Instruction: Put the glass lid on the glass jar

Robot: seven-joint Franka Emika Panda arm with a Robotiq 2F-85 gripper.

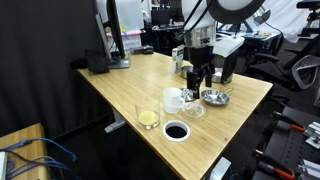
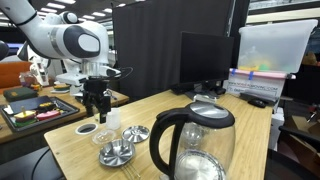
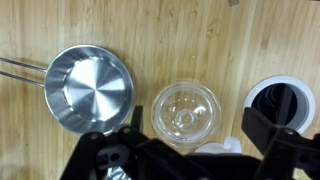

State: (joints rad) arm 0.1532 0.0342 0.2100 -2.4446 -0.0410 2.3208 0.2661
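Note:
The glass lid (image 3: 185,110) lies flat on the wooden table, between a metal bowl and a white ring. It also shows in an exterior view (image 1: 193,109). My gripper (image 3: 180,140) is open and empty, hovering right above the lid with a finger on each side; it shows in both exterior views (image 1: 200,78) (image 2: 97,108). The glass jar (image 1: 148,117), with a yellowish layer at its bottom, stands apart near the table's front edge. It is not in the wrist view.
A white cup (image 1: 173,99) stands beside the lid. A metal bowl (image 3: 90,90) (image 1: 214,97) and a white round ring (image 3: 280,102) (image 1: 176,131) flank it. A clear glass kettle (image 2: 195,148) and a second bowl (image 2: 117,152) stand nearby. A monitor (image 2: 205,60) stands at the back.

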